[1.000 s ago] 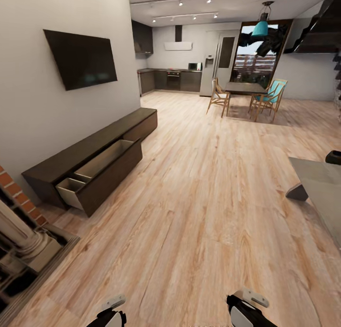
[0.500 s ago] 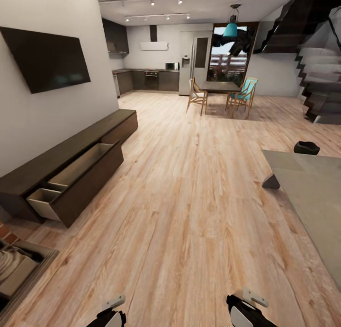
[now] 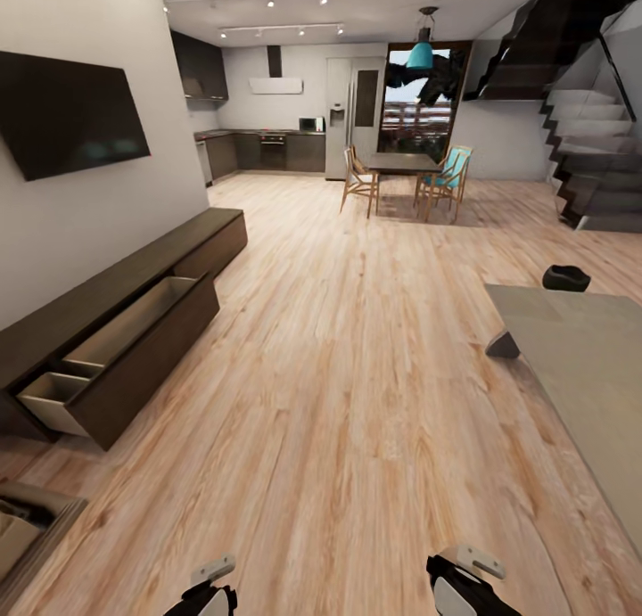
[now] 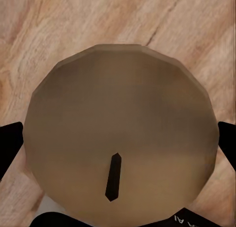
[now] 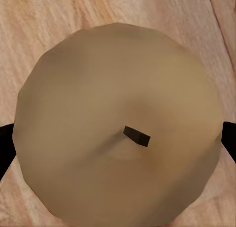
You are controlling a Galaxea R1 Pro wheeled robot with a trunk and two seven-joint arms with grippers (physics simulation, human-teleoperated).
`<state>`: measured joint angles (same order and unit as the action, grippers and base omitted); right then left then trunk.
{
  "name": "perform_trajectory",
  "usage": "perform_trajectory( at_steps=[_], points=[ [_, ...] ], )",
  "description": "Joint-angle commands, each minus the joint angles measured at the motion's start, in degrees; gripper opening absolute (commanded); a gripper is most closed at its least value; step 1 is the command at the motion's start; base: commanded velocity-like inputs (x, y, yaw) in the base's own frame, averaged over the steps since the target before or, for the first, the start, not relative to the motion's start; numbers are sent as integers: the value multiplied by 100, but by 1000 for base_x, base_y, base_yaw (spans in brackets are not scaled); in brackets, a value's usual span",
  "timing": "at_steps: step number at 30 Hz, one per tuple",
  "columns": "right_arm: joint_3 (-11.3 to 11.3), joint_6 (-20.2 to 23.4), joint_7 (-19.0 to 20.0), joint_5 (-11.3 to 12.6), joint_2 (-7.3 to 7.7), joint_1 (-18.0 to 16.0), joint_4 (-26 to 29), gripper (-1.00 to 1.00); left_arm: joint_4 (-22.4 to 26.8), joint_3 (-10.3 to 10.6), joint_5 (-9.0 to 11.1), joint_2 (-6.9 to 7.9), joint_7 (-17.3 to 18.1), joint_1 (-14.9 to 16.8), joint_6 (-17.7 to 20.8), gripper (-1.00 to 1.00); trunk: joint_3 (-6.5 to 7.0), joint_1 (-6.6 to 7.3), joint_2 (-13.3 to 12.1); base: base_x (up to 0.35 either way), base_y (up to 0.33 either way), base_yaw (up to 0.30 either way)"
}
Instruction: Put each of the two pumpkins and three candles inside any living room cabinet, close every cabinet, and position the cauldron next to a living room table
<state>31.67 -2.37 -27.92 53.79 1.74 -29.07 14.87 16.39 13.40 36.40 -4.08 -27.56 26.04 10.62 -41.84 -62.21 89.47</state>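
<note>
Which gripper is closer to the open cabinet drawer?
Left. The left gripper, holding a candle, is on the open drawer's side. The right gripper, holding another candle, is farther across the floor.

Left wrist view: candle point(image 4: 120, 138) sits between the fingers point(image 4: 9, 148) and covers nearly all of them, only dark slivers show at either side, so contact can't be confirmed; its lower rim is cut by the frame edge. Right wrist view: same story, second candle point(image 5: 118, 126) between the fingers point(image 5: 5, 143), slivers only, candle sides hidden. Head view: both grippers cropped by the bottom edge, left point(image 3: 207, 591) and right point(image 3: 464, 585), fingers out of frame. Cabinet point(image 3: 134, 277) cut by the left edge; open drawer point(image 3: 116, 349) contents not readable. Bench point(image 3: 580, 349) runs off the right edge. Cauldron point(image 3: 565, 278) beyond the bench, base hidden, too small for detail.
</note>
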Motion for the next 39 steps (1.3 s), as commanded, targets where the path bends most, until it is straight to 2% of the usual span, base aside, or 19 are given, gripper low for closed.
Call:
perform_trajectory(
  at_steps=[1, 6, 17, 39],
  points=[
    [41, -43, 24, 79, 3, -2, 7, -100, 13, 53, 25, 4, -43, 3, 30, -100, -5, -3, 2, 331, 0, 0],
    [41, -132, 22, 79, 2, -2, 7, -100, 13, 58, 25, 3, -41, -2, 12, -100, -5, -3, 2, 332, 0, -37],
    [41, -165, 20, 73, 2, -2, -53, -100, 13, 59, 25, 3, -39, 6, -26, -100, -5, -3, 2, 333, 0, -230],
    [50, -244, 24, 7, 2, -2, -318, -100, 13, 75, 25, -5, -39, 6, -33, -100, -6, -3, 2, 333, 0, -6]
  ],
)
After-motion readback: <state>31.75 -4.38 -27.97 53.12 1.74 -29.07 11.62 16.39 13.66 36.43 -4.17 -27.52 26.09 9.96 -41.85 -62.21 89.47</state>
